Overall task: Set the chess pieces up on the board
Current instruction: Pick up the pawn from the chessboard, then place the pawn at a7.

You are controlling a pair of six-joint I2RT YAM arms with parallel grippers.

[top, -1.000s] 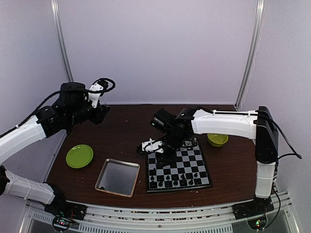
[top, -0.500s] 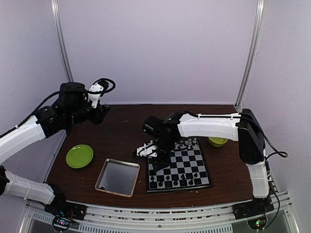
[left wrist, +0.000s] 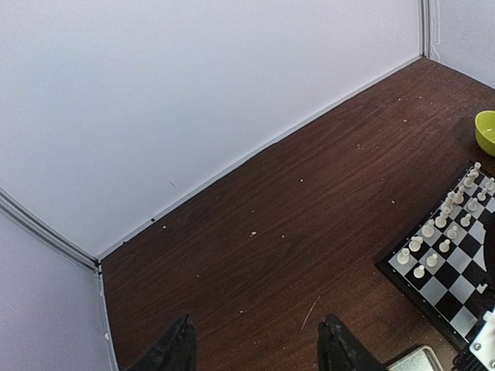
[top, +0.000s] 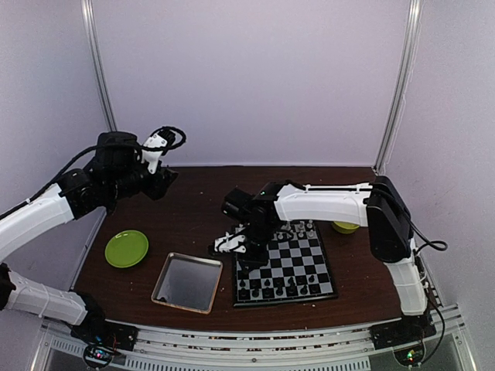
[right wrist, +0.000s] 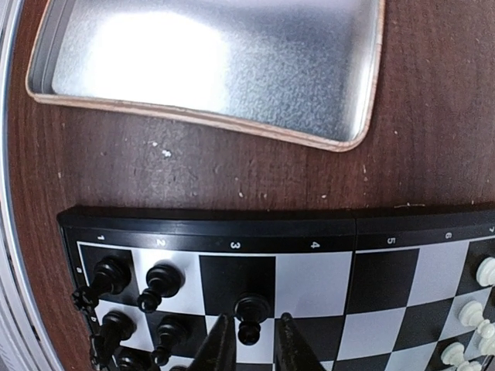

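Right gripper: fingers drawn narrow, flanking black piece standing on board; contact cannot tell. Other black pieces at its 9 o'clock. Left gripper: fingers spread wide, empty, above table. Top view: board at 3 o'clock of metal tray.

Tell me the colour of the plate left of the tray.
Lime green. The plate shows best in the top external view.

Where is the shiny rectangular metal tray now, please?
In the top view, the tray lies front-left, between the round green plate and the checkered chessboard.
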